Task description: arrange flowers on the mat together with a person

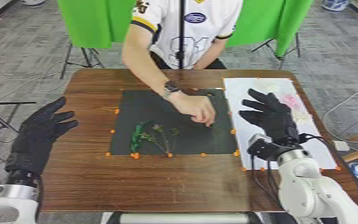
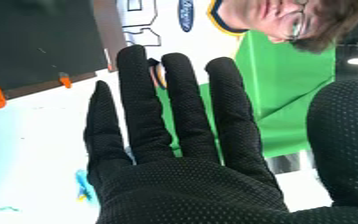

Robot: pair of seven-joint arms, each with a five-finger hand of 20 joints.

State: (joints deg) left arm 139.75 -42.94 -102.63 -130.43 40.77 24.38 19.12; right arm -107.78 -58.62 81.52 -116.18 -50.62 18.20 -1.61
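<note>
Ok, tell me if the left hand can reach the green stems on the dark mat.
Probably yes: the left hand is left of the stems, and the person's hand is to their right, off that path.

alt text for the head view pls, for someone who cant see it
A person's hand reaches down onto a dark mat with green stems on it, on a brown wooden table. The robot's left hand is left of the mat; its open right hand is over a white sheet on the right.
</note>
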